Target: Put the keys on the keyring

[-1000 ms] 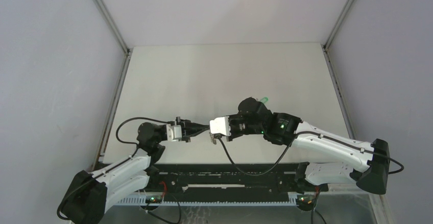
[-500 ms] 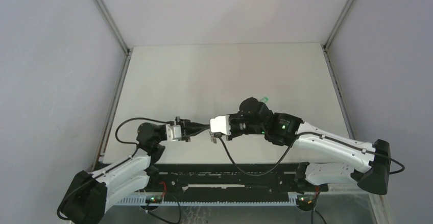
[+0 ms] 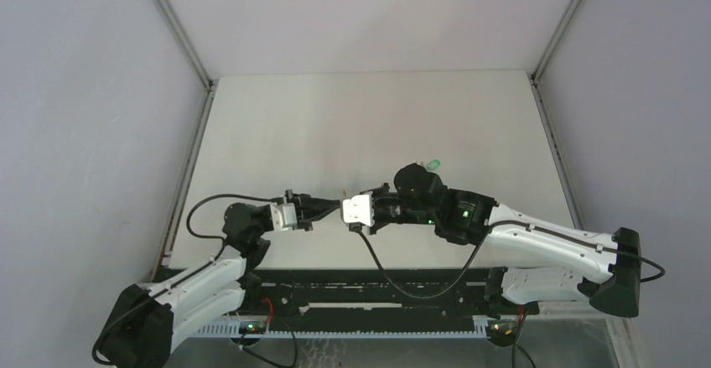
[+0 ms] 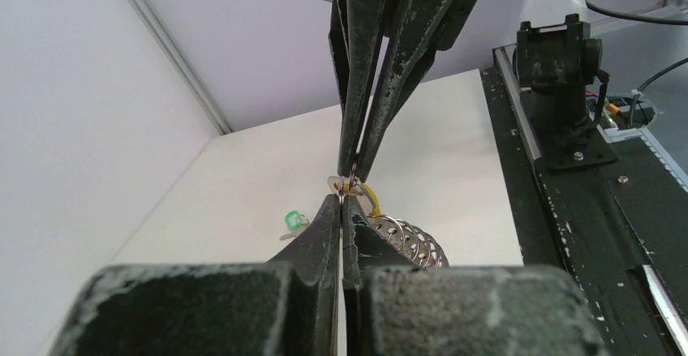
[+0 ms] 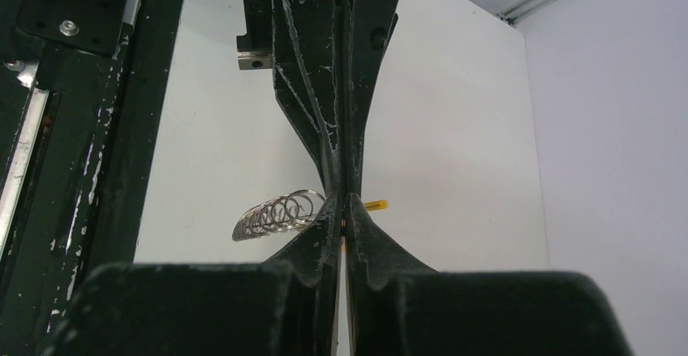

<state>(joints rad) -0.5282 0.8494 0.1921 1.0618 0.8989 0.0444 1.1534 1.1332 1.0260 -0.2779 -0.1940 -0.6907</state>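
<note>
My two grippers meet tip to tip above the near part of the table. In the left wrist view, my left gripper is shut on the thin rim of the keyring, whose yellow section curves off to the right. A coil of small silver rings hangs from the keyring. My right gripper is shut too, with an orange glint between its fingers that looks like the orange key. A yellow end also shows to the right of the fingers. The green-headed key lies alone on the table beside the right arm.
The white table is walled on the left, right and back. A black base rail with cables runs along the near edge. The right arm's black cable loops down below the grippers.
Both grippers have risen slightly, the right one more, still tip to tip and shut. The green key has not moved.
</note>
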